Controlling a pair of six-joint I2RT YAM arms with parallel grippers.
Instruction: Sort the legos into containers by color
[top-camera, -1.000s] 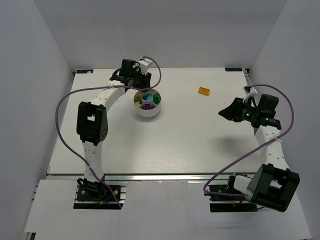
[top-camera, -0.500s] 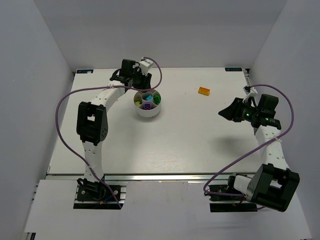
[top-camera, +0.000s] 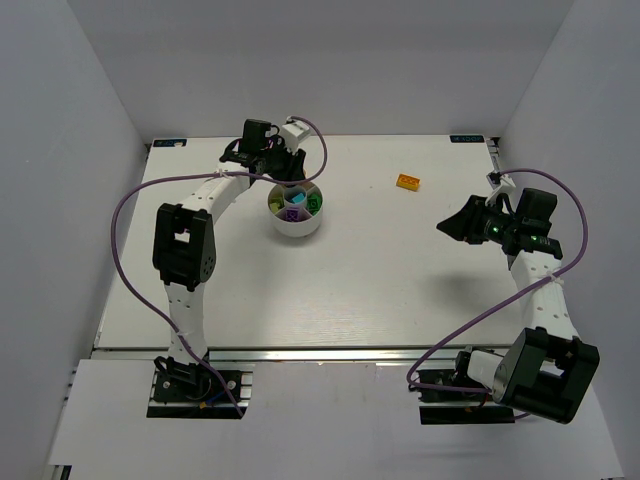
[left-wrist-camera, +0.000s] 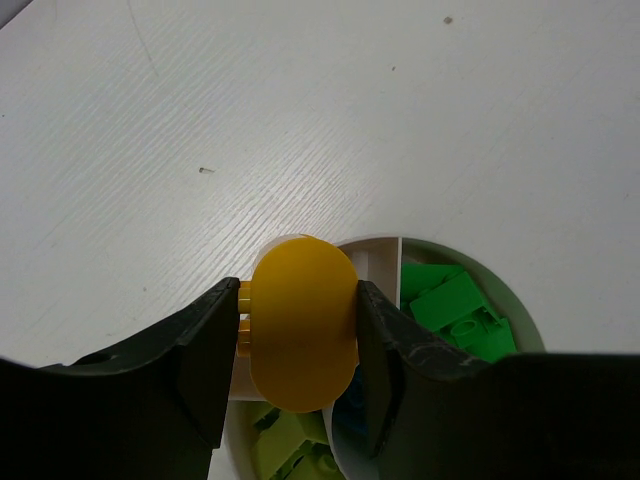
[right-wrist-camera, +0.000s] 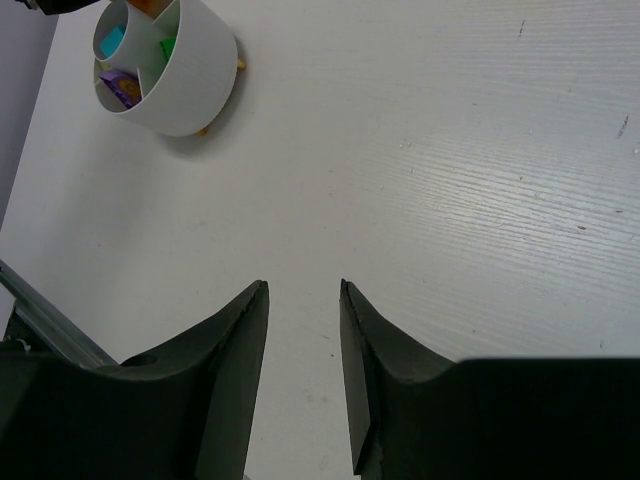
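My left gripper (left-wrist-camera: 297, 315) is shut on an orange lego (left-wrist-camera: 300, 325) and holds it over the far rim of the round white divided dish (top-camera: 295, 222). In the left wrist view bright green legos (left-wrist-camera: 455, 305) fill the right section and lime legos (left-wrist-camera: 285, 450) the lower one. From above I see cyan (top-camera: 297, 194), purple (top-camera: 292, 214) and green (top-camera: 312, 203) legos in the dish. A second orange lego (top-camera: 407, 182) lies on the table at the far right. My right gripper (right-wrist-camera: 302, 300) is open and empty, hovering above bare table, well right of the dish (right-wrist-camera: 190, 75).
White walls enclose the table on three sides. Purple cables loop beside both arms. The table's near edge rail (top-camera: 330, 350) runs in front of the arm bases.
My left gripper has moved slightly right over the dish's far rim with the orange lego. The right arm has not moved.
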